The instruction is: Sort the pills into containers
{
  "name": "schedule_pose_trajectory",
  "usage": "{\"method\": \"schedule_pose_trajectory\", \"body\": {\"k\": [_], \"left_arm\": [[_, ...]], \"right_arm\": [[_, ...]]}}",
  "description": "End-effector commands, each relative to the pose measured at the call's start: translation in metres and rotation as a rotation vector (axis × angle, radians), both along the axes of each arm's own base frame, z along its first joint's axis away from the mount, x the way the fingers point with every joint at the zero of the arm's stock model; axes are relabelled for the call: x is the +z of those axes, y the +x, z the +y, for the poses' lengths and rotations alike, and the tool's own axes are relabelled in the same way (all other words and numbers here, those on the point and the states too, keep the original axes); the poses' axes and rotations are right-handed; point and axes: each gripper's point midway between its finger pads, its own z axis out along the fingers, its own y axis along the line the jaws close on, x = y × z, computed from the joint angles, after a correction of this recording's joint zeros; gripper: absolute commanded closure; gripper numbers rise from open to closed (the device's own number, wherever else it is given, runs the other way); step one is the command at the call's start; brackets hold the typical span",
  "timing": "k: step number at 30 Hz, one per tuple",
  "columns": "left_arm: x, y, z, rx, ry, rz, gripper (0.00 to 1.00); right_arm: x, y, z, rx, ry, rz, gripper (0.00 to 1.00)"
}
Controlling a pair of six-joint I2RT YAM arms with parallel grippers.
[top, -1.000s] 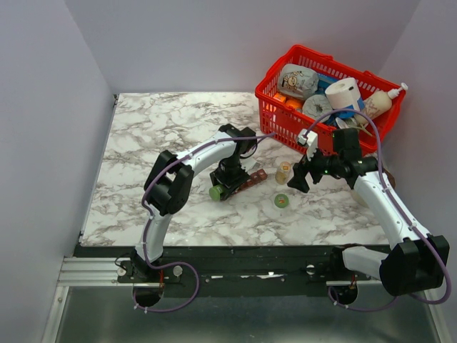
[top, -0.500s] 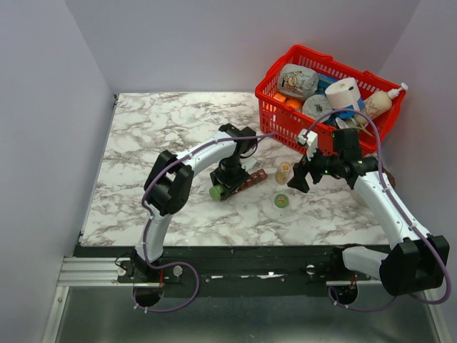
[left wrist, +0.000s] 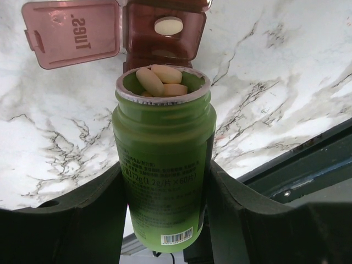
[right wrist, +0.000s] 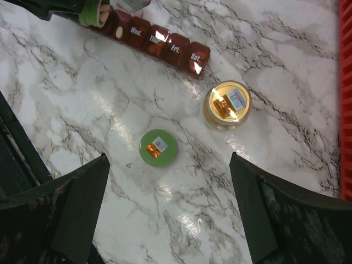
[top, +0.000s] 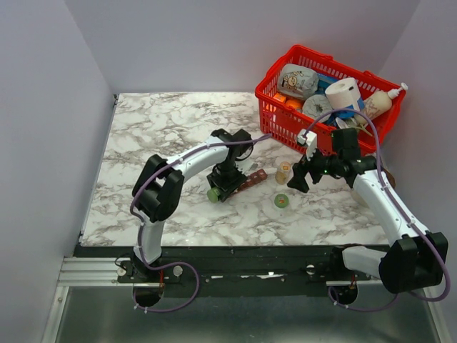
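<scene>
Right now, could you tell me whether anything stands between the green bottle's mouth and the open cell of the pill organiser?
Nothing visible does. The left gripper holds the green bottle uncapped, its mouth right beside the pill organiser's open cell, whose lid is swung aside. One pill already lies in that cell.

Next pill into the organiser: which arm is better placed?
Left. The left gripper holds the open bottle, mouth at the open cell. The right gripper hangs open and empty over the cap.
</scene>
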Motion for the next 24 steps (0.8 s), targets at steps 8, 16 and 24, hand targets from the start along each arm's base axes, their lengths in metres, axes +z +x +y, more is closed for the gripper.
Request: {"method": "schedule_pose_trajectory", "body": {"k": [8,16,24], "left_arm": [[0.013,0.012,-0.011,-0.027,-0.159,-0.18,1.0],[0.059,0.029,-0.025,-0.028,-0.405,-0.474,1.0],[0.14,0.0,-0.033,-0.137,-0.906,-0.879,1.0]], "right_arm": [[-0.001,0.001,0.0,0.012,0.001,0.016,0.0],[-0.002,0.003,-0.002,0.007,-0.011,0.007,0.0],[-0.008,0.005,-0.004,0.004,-0.023,0.013,0.0]]}}
